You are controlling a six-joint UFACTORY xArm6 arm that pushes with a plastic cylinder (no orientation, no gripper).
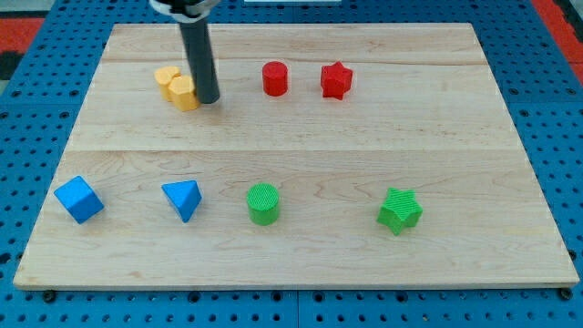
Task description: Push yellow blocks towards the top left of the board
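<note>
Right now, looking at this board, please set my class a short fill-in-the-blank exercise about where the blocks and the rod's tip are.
1. My tip sits just right of the two ____ blocks.
2. The red cylinder lies left of the red ____.
3. The blue cube is the view's ____most block.
4. The bottom row holds two blue and two ____ blocks.

Missing words: yellow; star; left; green

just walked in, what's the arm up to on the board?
It is pushing the yellow blocks toward the board's top left. My tip sits right against the view's right side of the two yellow blocks, which are bunched together in the upper left area, short of the corner. The red cylinder and red star sit to the right. The blue cube, blue triangular block, green cylinder and green star line the bottom.
</note>
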